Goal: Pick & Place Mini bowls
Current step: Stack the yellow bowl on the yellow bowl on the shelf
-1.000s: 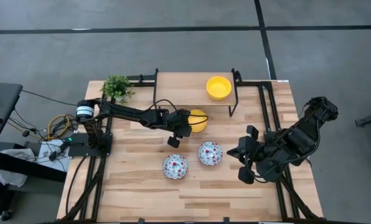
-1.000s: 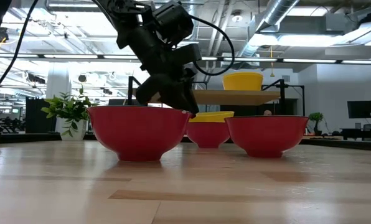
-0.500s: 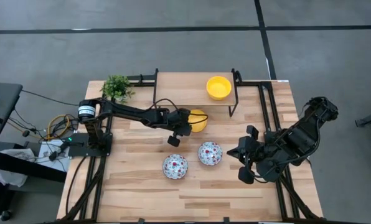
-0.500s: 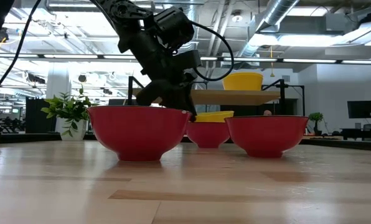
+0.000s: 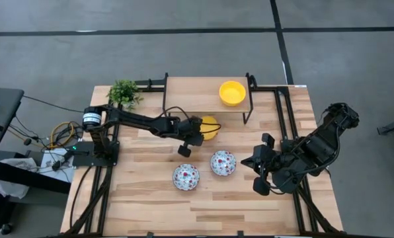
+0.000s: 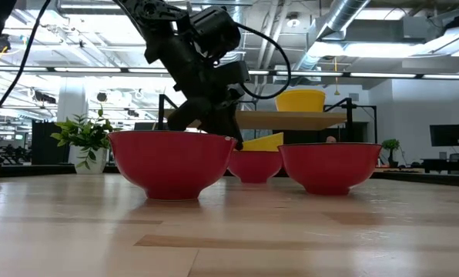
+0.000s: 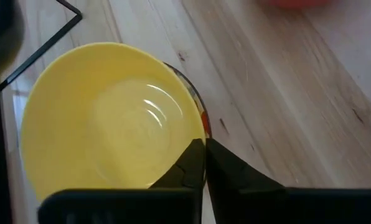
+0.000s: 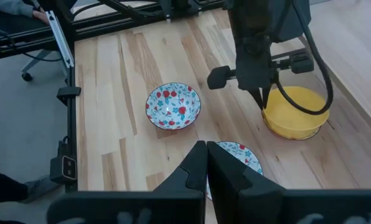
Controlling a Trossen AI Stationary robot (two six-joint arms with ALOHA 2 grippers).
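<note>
Left claw (image 5: 198,130) now pinched on tilted yellow bowl's (image 5: 210,126) rim

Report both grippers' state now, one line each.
Left gripper: shut on the rim of the yellow bowl, which sits tilted in another bowl below the shelf.
Right gripper: shut, holding nothing, waiting at the table's right side.

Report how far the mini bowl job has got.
Done: one yellow bowl sits on the raised shelf. In hand: the left claw is shut on the rim of a second yellow bowl, which tilts in the low view, over another bowl. Left: two floral bowls sit on the table. The right claw waits shut, beside them.
</note>
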